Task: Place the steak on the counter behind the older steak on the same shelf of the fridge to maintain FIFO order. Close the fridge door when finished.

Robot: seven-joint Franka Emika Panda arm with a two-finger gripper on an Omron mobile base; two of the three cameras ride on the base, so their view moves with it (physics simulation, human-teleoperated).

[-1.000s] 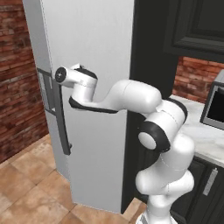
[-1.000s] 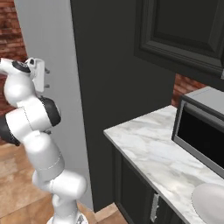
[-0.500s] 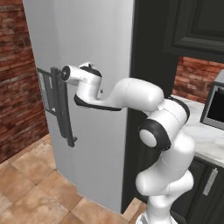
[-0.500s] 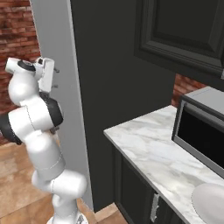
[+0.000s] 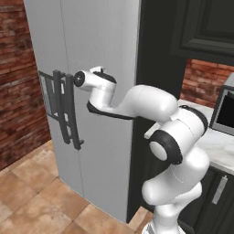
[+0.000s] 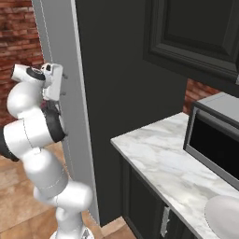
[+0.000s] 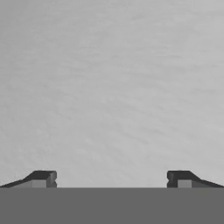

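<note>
Shut fridge [image 5: 91, 55], wide-spread claw [image 7: 111, 179] facing.

No legible text, labels or numbers on any surface.

So the left base cam sits behind the arm's left shoulder, looking forward and down at the tall brushed silver-grey fridge [image 5: 91, 68], handles around 9 o'clock. Right base cam looks from the other side, catching the fridge's edge at 10 o'clock plus the white marble bench [image 6: 168, 163] toward 4 o'clock. Both share that fridge. The hand cam is pressed right up near the plain grey door [image 7: 112, 87], facing it square.
</note>
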